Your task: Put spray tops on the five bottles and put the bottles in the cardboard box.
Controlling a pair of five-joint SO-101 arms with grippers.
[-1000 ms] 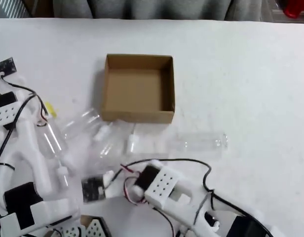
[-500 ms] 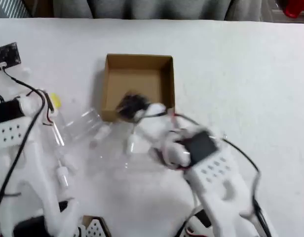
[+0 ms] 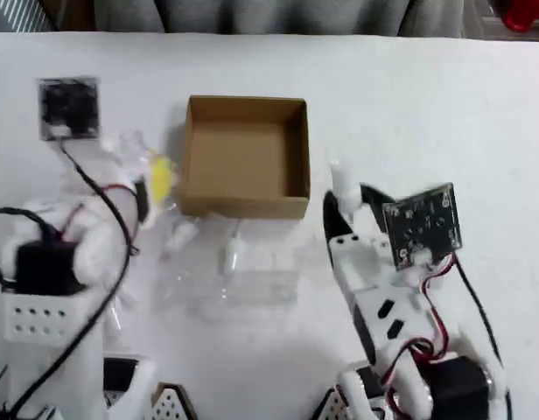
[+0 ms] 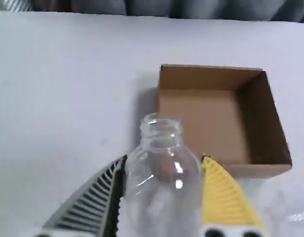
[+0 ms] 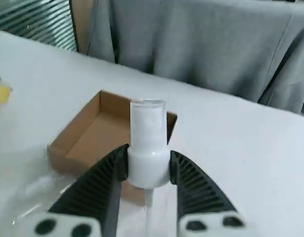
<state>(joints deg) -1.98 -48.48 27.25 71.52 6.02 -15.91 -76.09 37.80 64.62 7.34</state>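
Two grips: left end effector [image 4: 164,159] pinching clear open-necked bottle [image 4: 162,185]; right end effector [image 5: 148,151] pinching white spray top [image 5: 148,129].

The left claw [image 4: 164,162] has raised the clear bottle [image 4: 162,148] off the surface [image 3: 427,105]. The bottle lay at the left edge; it is now held neck up just left of the cardboard box [image 3: 246,206]. The right claw [image 5: 148,154] has moved from front centre, across the box's front wall, to the box's right side. It is now clamped on a white spray top [image 5: 148,133].
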